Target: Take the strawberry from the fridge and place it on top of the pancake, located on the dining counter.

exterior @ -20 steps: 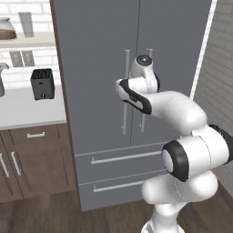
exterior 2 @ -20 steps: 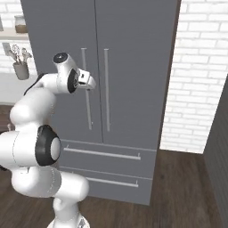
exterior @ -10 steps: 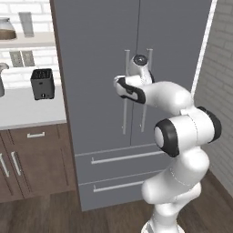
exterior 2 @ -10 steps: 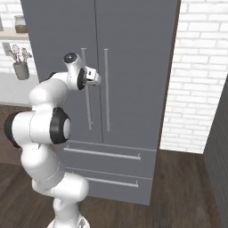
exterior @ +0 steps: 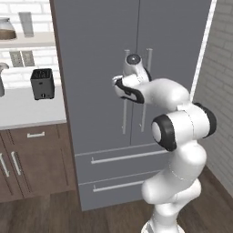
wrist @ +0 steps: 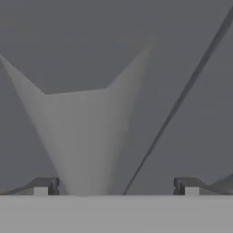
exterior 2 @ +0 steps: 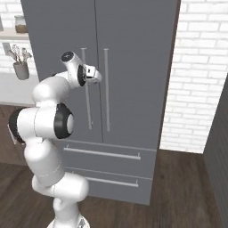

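So the fridge [exterior: 95,91] is shut tight, both grey doors closed, with the two long silver handles running down the middle where the doors meet. The gripper [wrist: 116,185] is right up against the door face, level with the upper part of those handles. In the hand view the two dark fingertips [wrist: 43,185] sit far apart at the bottom, spread wide with grey door panel between them. A thin dark line, the seam between the doors [wrist: 182,98], slants up past the right-hand tip, running from between the tips toward the top right corner. There's also a paler wedge shape just right of the left tip, can't tell if it's a handle or a highlight.

From the right base view the hand [exterior 2: 91,75] sits just beside the left door handle [exterior 2: 86,89], roughly touching it, though actual contact isn't clear. The strawberry is presumably inside, nothing of it visible with the doors closed.
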Controlling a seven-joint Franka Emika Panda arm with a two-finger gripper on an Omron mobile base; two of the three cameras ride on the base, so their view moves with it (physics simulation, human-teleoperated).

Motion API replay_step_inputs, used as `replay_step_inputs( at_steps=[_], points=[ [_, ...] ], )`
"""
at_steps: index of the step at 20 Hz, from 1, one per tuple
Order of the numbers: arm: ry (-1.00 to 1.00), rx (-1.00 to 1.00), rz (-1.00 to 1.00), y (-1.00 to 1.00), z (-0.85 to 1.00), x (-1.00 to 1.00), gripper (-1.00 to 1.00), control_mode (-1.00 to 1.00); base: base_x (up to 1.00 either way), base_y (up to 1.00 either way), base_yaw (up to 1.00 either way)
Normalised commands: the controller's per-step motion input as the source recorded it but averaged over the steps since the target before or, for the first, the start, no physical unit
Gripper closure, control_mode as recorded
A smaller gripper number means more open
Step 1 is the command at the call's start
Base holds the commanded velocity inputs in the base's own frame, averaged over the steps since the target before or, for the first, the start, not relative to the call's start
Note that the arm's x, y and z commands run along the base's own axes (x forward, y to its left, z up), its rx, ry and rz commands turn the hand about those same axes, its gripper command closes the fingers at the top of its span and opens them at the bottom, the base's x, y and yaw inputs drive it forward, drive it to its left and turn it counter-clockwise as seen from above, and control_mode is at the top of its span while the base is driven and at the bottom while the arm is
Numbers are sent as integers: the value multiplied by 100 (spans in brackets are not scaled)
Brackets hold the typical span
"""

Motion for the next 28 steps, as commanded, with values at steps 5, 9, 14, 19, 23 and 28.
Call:
replay_step_inputs(
  at_steps=[5, 9, 14, 19, 23, 28],
  points=[
    [-29, -1, 0, 0, -9, 42, -100, -100, 0, 0, 0],
    [-51, 0, 0, 0, -5, 7, -100, -100, 0, 0, 0],
    [-45, 0, 0, -8, -18, -5, -100, -100, 0, 0, 0],
    [-23, 6, 0, -62, -83, -39, -100, -100, 0, 0, 0],
    [-13, 7, 0, -42, -96, -61, -100, -100, 0, 0, 0],
    [-28, 5, 3, -9, -45, -14, -100, -100, 0, 0, 0]
  ],
)
